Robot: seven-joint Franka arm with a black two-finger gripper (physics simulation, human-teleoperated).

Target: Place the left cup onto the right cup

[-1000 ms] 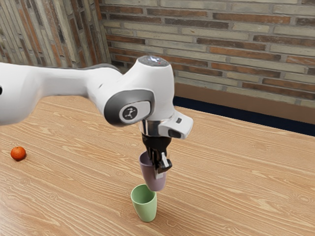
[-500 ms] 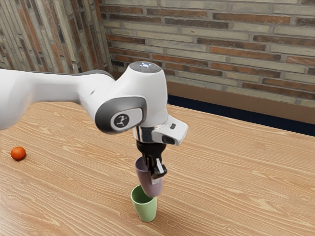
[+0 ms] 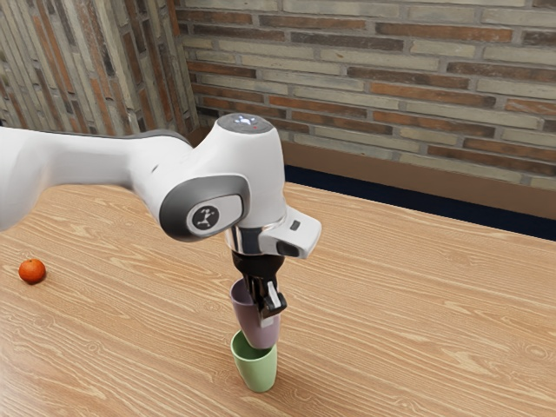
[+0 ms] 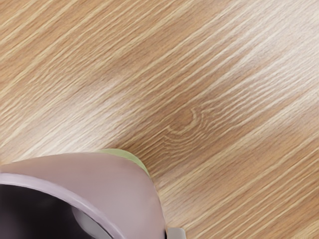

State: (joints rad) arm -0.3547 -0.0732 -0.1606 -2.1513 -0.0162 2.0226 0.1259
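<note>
Exterior view: purple cup (image 3: 252, 328) (upright) hangs gripped beneath pincer (image 3: 268, 302), over green cup (image 3: 256, 372).

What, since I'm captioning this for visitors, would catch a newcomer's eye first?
The big white arm reaching in from the exterior view's left, its gripper holding a purple cup by the rim just over a green cup. Far off at the exterior view's left, a small orange sits on the wooden table.

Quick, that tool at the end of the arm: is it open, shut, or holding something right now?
The tool is shut on the purple cup, holding it with its base at the mouth of the green cup.
</note>
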